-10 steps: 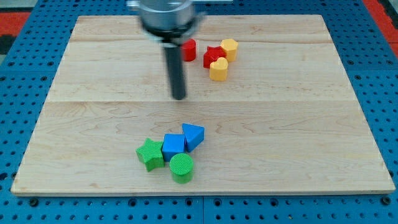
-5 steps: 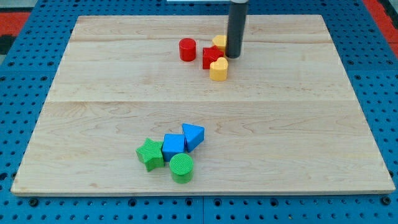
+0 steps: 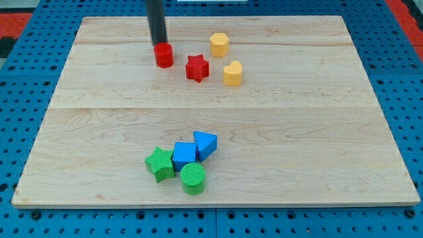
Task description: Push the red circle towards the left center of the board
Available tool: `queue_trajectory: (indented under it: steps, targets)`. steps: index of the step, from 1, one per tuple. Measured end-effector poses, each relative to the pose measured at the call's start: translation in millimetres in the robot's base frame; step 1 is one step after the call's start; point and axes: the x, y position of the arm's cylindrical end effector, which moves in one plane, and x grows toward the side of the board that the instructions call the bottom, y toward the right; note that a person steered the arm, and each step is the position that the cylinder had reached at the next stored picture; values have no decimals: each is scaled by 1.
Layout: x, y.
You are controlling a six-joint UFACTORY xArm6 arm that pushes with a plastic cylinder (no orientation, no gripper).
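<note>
The red circle [image 3: 164, 55], a short red cylinder, stands on the wooden board [image 3: 99, 132] in its upper part, left of the middle. My tip [image 3: 158, 44] is right behind the circle, at its upper-left edge, and seems to touch it. A red star [image 3: 197, 68] lies to the circle's right, apart from it.
A yellow hexagon [image 3: 219, 44] and a yellow heart [image 3: 232, 73] lie right of the red star. Near the view's bottom sit a green star [image 3: 159, 163], a blue square block [image 3: 184, 157], a blue triangle [image 3: 205, 143] and a green circle [image 3: 193, 178], packed together.
My tip went from the board's middle up to the right cluster, then left to behind the red circle. The red circle and red star shifted left; the yellow hexagon now stands apart.
</note>
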Motion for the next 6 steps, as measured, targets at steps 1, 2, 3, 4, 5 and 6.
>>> queue_trajectory:
  steps: [1,2,3,4,5,6]
  targets:
    - [-21,20]
    - [4,37]
    - [47,38]
    - [50,19]
    - [81,31]
    - [87,-9]
